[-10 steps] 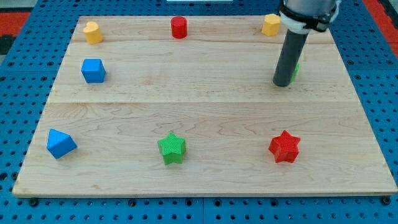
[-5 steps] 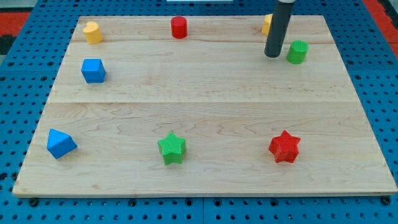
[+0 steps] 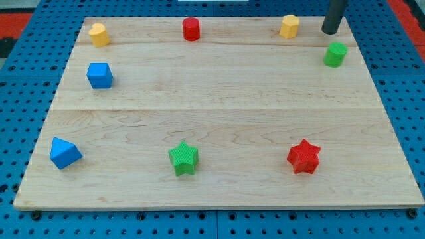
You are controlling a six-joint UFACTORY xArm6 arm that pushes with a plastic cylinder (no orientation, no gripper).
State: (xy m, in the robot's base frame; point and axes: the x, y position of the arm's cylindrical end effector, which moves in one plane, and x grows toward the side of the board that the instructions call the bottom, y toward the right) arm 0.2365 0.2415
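Observation:
My tip (image 3: 330, 31) rests at the view's top right corner of the wooden board (image 3: 219, 99). Nearest to it is a green cylinder-like block (image 3: 335, 54), just below and slightly right, with a small gap between them. A yellow hexagonal block (image 3: 289, 26) stands to the tip's left. The tip touches no block.
A red cylinder (image 3: 191, 29) sits at top centre and a yellow block (image 3: 99, 34) at top left. A blue cube (image 3: 99, 76) and a blue angular block (image 3: 64, 153) lie on the left. A green star (image 3: 183, 158) and a red star (image 3: 304, 157) lie near the bottom.
The tip has moved up and to the right, from beside the green block to the top right corner. The green block has shifted right and slightly up toward the board's edge.

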